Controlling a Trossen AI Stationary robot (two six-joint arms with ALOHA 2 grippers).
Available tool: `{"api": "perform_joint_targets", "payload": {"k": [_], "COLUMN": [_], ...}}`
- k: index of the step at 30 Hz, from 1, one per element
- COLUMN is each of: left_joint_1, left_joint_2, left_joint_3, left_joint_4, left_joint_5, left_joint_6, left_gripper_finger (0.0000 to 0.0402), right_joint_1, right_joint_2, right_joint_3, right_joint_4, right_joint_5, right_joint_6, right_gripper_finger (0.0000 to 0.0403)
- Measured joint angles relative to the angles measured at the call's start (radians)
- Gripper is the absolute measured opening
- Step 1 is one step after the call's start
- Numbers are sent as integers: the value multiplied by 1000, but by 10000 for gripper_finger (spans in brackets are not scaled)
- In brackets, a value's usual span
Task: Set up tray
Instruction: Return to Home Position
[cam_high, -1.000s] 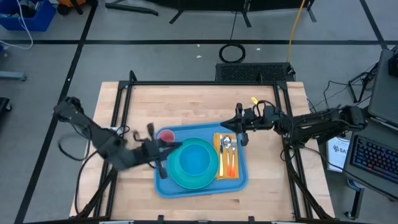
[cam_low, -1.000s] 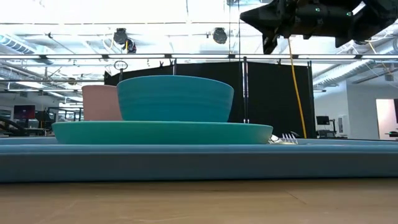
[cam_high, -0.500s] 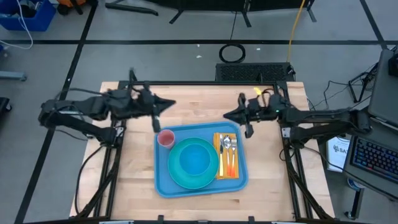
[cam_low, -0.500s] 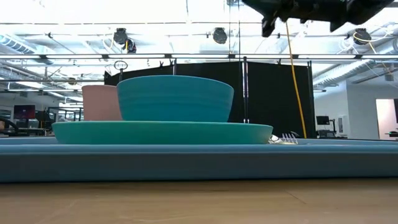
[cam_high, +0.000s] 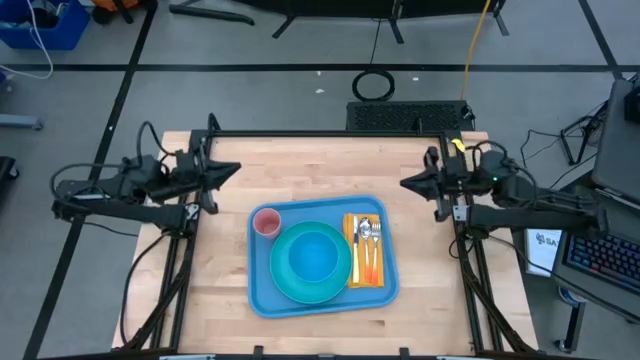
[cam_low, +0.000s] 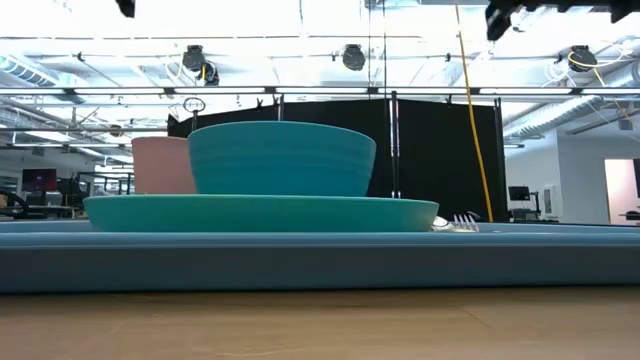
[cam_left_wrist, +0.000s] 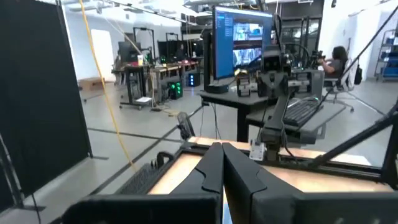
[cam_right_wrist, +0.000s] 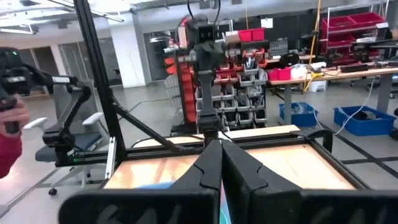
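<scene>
The blue tray (cam_high: 262, 296) lies flat on the wooden table, near its middle. On it stands a cyan plate (cam_high: 281, 283) with a teal bowl (cam_high: 314, 256) on top, a pink cup (cam_high: 266, 221) at the far left corner, and an orange napkin (cam_high: 366, 268) bearing cutlery (cam_high: 366, 232) along the right side. My left gripper (cam_high: 232, 170) hovers shut over the table's left edge, pointing level toward the right. My right gripper (cam_high: 405, 183) hovers shut at the right edge, pointing left. Both are clear of the tray.
Black frame rails (cam_high: 330, 133) run along the table's far edge and down both sides. Bare wood (cam_high: 320, 170) lies between the tray and the far rail. A keyboard (cam_high: 600, 262) and papers sit beyond the right edge. A person's sleeve (cam_right_wrist: 7, 146) shows in the room.
My left gripper has swung away from the tray's left side by the cup, first toward the far edge, then back to the left edge, staying shut. My right gripper has risen and drawn back from above the napkin toward the right edge, shut. Everything on the tray has kept still.
</scene>
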Motion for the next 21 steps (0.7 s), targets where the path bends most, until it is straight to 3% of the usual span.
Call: {"api": "perform_joint_targets", "payload": {"k": [10, 21], "left_joint_1": [0, 0], "left_joint_2": [-262, -459], "left_joint_3": [-185, -269], "left_joint_4": [-16, -172], "left_joint_5": [-15, -15], "left_joint_6": [-65, -87], "left_gripper_finger": [8, 16], "right_joint_1": [0, 0], "right_joint_2": [-195, -401], "right_joint_3": [-2, -182], "right_joint_4": [-262, -262], "right_joint_5": [0, -2], "right_joint_6": [3, 15], "right_gripper_finger": [0, 0]}}
